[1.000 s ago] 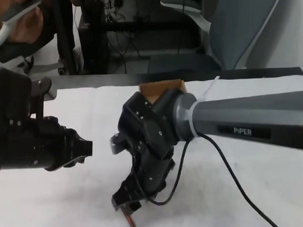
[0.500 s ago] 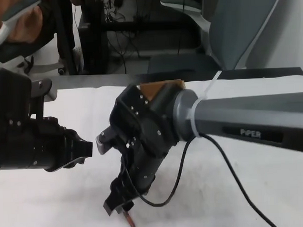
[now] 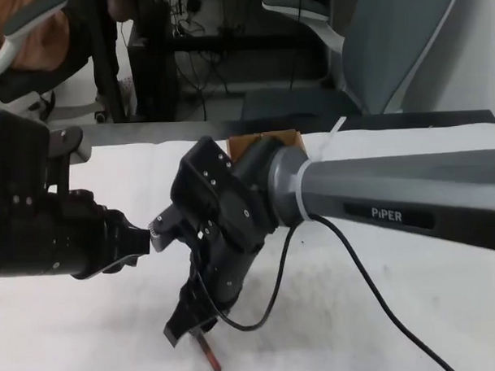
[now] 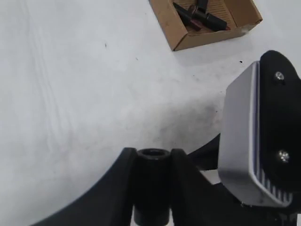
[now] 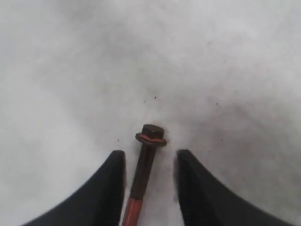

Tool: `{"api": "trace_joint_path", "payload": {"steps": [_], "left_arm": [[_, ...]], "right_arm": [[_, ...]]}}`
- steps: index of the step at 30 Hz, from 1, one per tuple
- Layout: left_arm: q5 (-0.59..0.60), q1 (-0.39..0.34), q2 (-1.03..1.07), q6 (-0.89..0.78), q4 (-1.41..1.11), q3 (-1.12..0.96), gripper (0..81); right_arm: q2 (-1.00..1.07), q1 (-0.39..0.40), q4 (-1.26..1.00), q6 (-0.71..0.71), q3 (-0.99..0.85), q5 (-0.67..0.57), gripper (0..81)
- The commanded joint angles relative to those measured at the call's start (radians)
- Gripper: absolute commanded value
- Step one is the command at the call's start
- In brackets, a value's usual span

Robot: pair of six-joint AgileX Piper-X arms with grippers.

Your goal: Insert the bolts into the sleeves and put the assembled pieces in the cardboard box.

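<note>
— On the white bench (image 3: 414, 310), at about six o'clock from its middle in the high view, what is that lying there?

— A bolt (image 3: 209, 355), flat on the cloth. The right gripper (image 3: 187, 328) is down over it, claw spread. In the right wrist view one of the fingers (image 5: 106, 188) stands on each side of the shank, and both are apart from it. The bolt's head points away from the wrist, and the shank turns reddish toward its other end.

— So nothing is pinched on that side?

— Nothing. The bolt rests on the bench between the open tips.

— And the left gripper (image 4: 151, 151)?

— It sits at nine o'clock, just beside the right arm's wrist. It is pressed onto a black sleeve (image 4: 151, 188), which stands between the two fingers with its open bore showing at the end.

— Where is the cardboard box (image 3: 262, 142)?

— At twelve o'clock, by the far edge of the bench, partly behind the right arm. The left wrist view looks into it: a few dark assembled pieces (image 4: 200, 14) lie inside. I cannot tell how many.
</note>
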Motion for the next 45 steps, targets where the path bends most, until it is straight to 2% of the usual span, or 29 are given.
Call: {"api": "trace_joint_path", "payload": {"steps": [1, 6, 10, 12, 14, 15, 16, 17, 23, 27, 30, 32, 35, 41, 43, 45], "left_arm": [[0.008, 0.001, -0.025, -0.006, -0.005, -0.001, 1.8], [0.008, 0.001, -0.045, -0.004, -0.005, -0.001, 1.8], [0.008, 0.001, -0.047, -0.004, -0.005, 0.001, 1.8], [0.008, 0.001, -0.047, -0.004, -0.005, 0.001, 1.8], [0.008, 0.001, -0.047, -0.004, -0.005, 0.001, 1.8], [0.008, 0.001, -0.047, -0.004, -0.005, 0.003, 1.8], [0.008, 0.001, -0.049, -0.004, -0.005, 0.008, 1.8], [0.005, 0.001, -0.052, -0.004, -0.005, 0.014, 1.8], [0.007, 0.001, -0.131, -0.005, -0.106, 0.134, 1.8], [0.015, -0.002, -0.242, -0.033, -0.268, 0.236, 1.8], [0.039, -0.032, -0.305, -0.035, -0.386, 0.316, 1.8], [0.053, -0.075, -0.316, -0.038, -0.487, 0.362, 1.8], [0.029, -0.186, -0.307, -0.038, -0.700, 0.426, 1.8], [-0.275, -0.513, -0.190, -0.043, -1.048, 0.474, 1.8], [-0.337, -0.615, -0.114, -0.049, -1.147, 0.474, 1.8], [-0.383, -0.686, -0.018, -0.050, -1.254, 0.468, 1.8]], "right_arm": [[0.028, 0.002, 0.066, -0.025, -0.038, -0.003, 32.5], [0.054, 0.007, 0.069, -0.025, -0.045, -0.006, 34.7], [0.060, 0.015, 0.065, -0.025, -0.045, 0.005, 50.7], [0.068, 0.021, 0.060, -0.034, -0.045, 0.022, 46.5], [0.081, 0.026, 0.056, -0.045, -0.045, 0.024, 33.9], [0.086, 0.027, 0.056, -0.058, -0.045, 0.025, 21.4], [0.092, 0.030, 0.056, -0.066, -0.045, 0.025, 5.3], [0.094, 0.033, 0.056, -0.070, -0.045, 0.032, 0.3], [0.004, 0.035, -0.006, -0.086, -0.043, 0.085, 0.6], [-0.159, -0.011, -0.014, -0.095, -0.010, 0.157, 0.6], [-0.340, -0.075, -0.080, -0.079, 0.096, 0.166, 0.6], [-0.461, -0.112, -0.158, -0.051, 0.194, 0.145, 0.6], [-0.658, -0.151, -0.332, 0.029, 0.376, 0.040, 0.6], [-0.917, -0.118, -0.780, 0.100, 0.741, -0.029, 0.6], [-0.960, -0.100, -0.935, 0.142, 0.842, -0.029, 0.6], [-0.978, -0.086, -1.052, 0.196, 0.915, -0.032, 0.6]]}}
